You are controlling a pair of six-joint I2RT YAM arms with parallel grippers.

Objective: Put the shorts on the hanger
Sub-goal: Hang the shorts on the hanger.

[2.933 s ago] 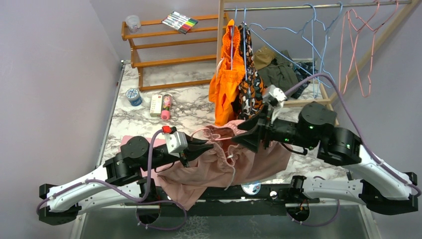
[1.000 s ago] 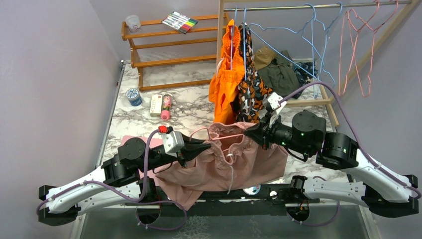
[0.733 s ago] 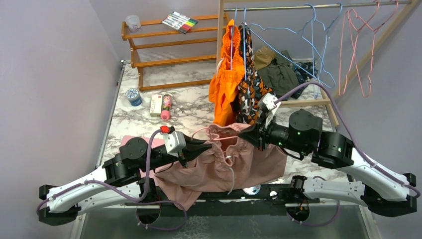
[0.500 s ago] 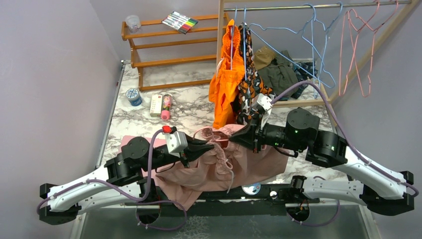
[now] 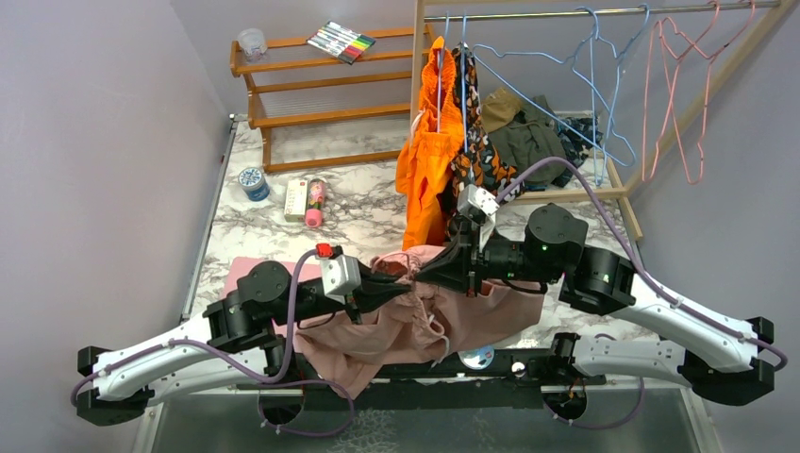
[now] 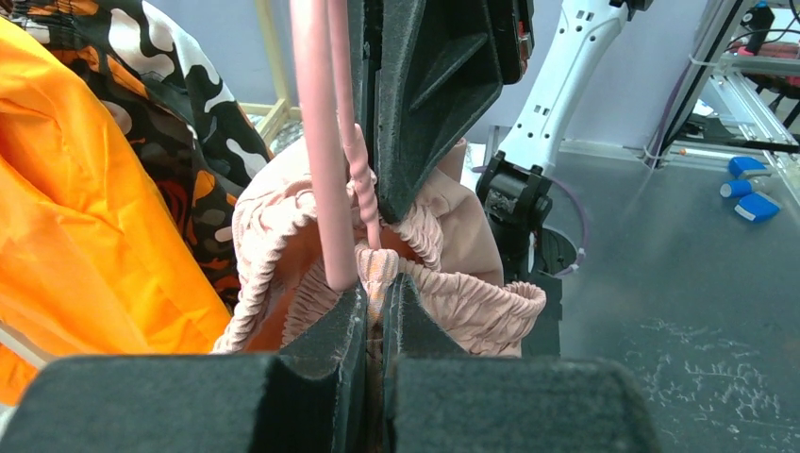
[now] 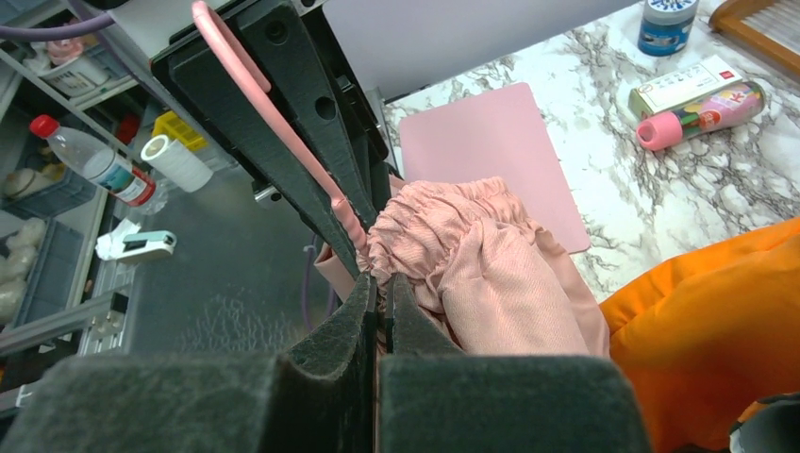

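Observation:
The dusty-pink shorts (image 5: pixel 406 326) hang bunched between my two grippers above the table's near edge. My left gripper (image 5: pixel 391 281) is shut on a fold of the gathered waistband (image 6: pixel 472 297). My right gripper (image 5: pixel 432 274) is shut on the waistband (image 7: pixel 429 226) from the other side, its tips almost touching the left ones. The pink wire hanger (image 6: pixel 316 142) runs past the left fingers and down into the waist opening. In the right wrist view the hanger (image 7: pixel 241 71) lies along the left gripper's fingers. Its hook sticks up out of the waistband.
An orange garment (image 5: pixel 425 160) and a camouflage garment (image 5: pixel 476 160) hang on the rail just behind the grippers. Light-blue hangers (image 5: pixel 585 85) and pink hangers (image 5: pixel 675 85) hang further right. A wooden shelf (image 5: pixel 311 90), pink bottle (image 5: pixel 314 203), tin (image 5: pixel 253 182) and pink mat (image 5: pixel 243 274) lie left.
My right gripper has travelled left until it nearly meets the left gripper, bunching the stretched waistband together. The left gripper stayed shut, and the right one has closed.

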